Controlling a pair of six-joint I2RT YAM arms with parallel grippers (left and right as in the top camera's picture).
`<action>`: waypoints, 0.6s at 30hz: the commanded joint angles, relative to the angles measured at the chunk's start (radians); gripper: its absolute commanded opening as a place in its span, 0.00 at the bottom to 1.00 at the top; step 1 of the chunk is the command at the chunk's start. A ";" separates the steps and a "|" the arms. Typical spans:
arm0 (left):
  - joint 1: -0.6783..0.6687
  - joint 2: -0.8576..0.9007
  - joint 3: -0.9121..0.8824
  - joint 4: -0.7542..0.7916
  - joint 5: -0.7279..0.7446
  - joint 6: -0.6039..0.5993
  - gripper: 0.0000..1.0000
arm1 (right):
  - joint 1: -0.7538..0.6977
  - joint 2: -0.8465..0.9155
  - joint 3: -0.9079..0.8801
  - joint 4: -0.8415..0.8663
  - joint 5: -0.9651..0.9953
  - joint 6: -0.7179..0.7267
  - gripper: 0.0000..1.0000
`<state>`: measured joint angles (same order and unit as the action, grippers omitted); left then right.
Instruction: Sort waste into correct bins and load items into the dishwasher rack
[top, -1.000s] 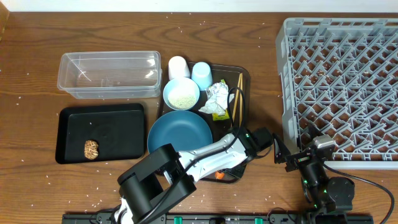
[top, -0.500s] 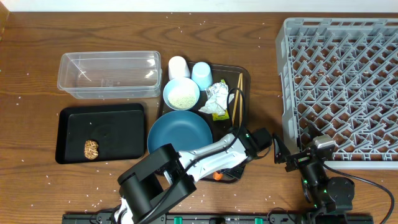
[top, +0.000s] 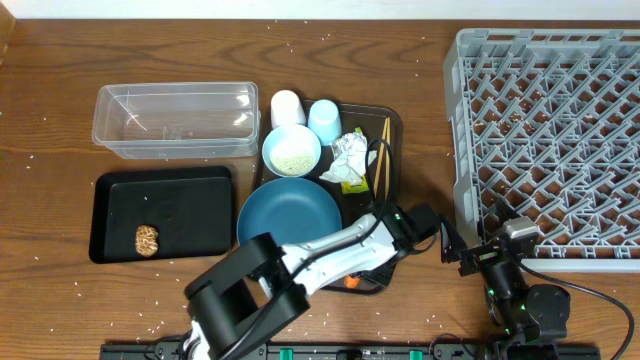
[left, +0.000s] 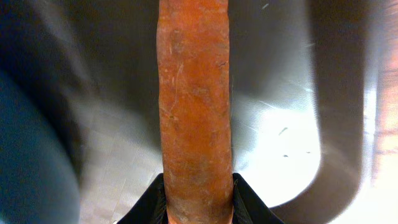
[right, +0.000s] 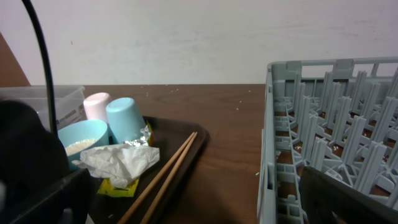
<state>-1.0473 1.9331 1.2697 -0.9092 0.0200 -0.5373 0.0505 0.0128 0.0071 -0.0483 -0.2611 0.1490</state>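
Observation:
An orange carrot (left: 196, 106) lies at the front of the brown serving tray (top: 396, 130), and my left gripper (left: 198, 208) is shut on it, a black finger (left: 149, 205) pressed to each side. From overhead only the carrot's tip (top: 351, 282) shows beside the arm. My right gripper (top: 468, 256) stands open and empty at the grey rack's front left corner. On the tray are the blue plate (top: 290, 215), the light-blue bowl of rice (top: 291, 151), a pinkish cup (top: 287, 107), a light-blue cup (top: 324, 119), the wrapper (top: 348, 157) and chopsticks (top: 381, 155).
The clear tub (top: 175, 88) stands at the back left. In front of it the black tray (top: 190, 210) holds a brown food lump (top: 148, 239). Rice grains are scattered over the wooden table and in the rack. The rack's wall (right: 329, 155) is between my right gripper's fingers.
The left arm's base link has shifted slightly to the left. Its gripper stays at the carrot, and the right arm has not moved.

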 joint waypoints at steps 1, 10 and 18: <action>0.002 -0.081 0.039 -0.005 -0.004 0.013 0.11 | 0.009 -0.004 -0.002 -0.004 0.003 -0.008 0.99; 0.019 -0.227 0.039 0.003 -0.005 0.007 0.11 | 0.009 -0.004 -0.002 -0.004 0.003 -0.008 0.99; 0.273 -0.409 0.039 -0.026 -0.074 -0.126 0.09 | 0.009 -0.004 -0.002 -0.004 0.003 -0.008 0.99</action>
<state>-0.8822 1.5929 1.2800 -0.9169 -0.0048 -0.5915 0.0505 0.0128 0.0071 -0.0483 -0.2611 0.1490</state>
